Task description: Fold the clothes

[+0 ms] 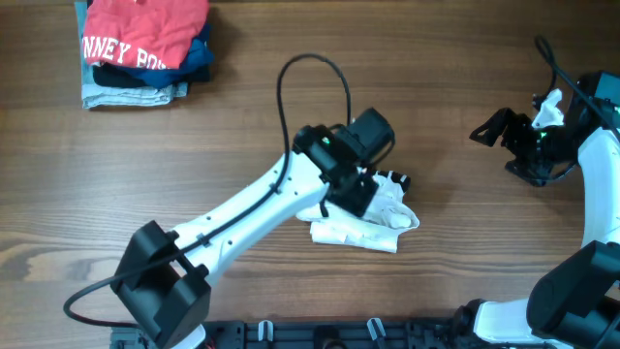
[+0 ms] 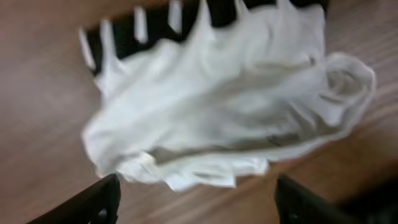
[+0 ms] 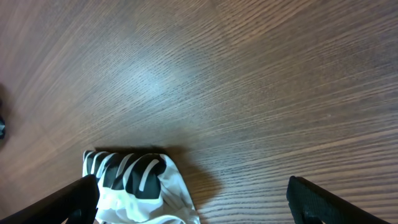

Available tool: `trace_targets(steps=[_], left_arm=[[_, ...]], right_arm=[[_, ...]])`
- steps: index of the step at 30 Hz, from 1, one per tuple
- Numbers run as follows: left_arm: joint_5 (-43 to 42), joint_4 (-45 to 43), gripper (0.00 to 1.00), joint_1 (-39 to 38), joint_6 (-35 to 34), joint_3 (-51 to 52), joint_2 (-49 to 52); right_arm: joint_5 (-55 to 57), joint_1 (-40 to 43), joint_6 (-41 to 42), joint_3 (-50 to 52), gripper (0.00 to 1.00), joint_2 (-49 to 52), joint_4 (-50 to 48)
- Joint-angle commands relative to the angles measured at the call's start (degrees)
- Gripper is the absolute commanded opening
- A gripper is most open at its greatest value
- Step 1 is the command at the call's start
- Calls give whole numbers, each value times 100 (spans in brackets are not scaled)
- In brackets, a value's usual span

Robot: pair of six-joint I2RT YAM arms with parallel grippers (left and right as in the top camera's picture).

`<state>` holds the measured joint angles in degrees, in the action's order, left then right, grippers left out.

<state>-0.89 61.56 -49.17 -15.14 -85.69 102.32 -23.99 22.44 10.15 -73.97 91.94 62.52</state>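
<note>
bunched white t-shirt [image 1: 383, 218], left fingers [image 2: 93, 202] spread above it, right fingers [image 3: 71, 202] spread well aside

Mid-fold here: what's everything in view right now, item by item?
white T-shirt: 1, white, bunched at table centre, under the left gripper
striped patch: 1, black and white, at the T-shirt's upper right in the overhead view
red garment: 1, red with white lettering, top of the folded stack, far-left corner
navy garment: 1, navy, under the red one
pale blue garment: 1, pale blue, bottom of the stack
table: 1, brown wood
left gripper: 1, black, open above the T-shirt
right gripper: 1, black, open, over the table's right side
</note>
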Motion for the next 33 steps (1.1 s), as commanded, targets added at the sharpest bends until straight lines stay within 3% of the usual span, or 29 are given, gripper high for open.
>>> trace_targets(steps=[1, 4, 7, 9, 11, 23, 33], left_arm=[[-564, 98, 78, -302, -678, -61, -13], [-282, -181, 77, -411, -678, -57, 109], [-315, -415, 63, -409, -778, -57, 479], [-319, -411, 39, -409, -981, -57, 734], [-332, -409, 29, -411, -1156, -57, 859], [-424, -564, 4, -505, -1412, -57, 1320], [-1027, 682, 4, -538, -1561, -57, 1320]], right_arm=[[-160, -9, -101, -70, 97, 59, -17], [-282, -9, -118, -70, 97, 59, 0], [-289, -9, -122, -70, 97, 59, 63], [-289, -9, -125, -70, 97, 59, 70], [-289, -9, -140, -70, 97, 59, 70], [-289, -9, -267, -70, 97, 59, 162], [-293, -9, -264, -70, 97, 59, 166]])
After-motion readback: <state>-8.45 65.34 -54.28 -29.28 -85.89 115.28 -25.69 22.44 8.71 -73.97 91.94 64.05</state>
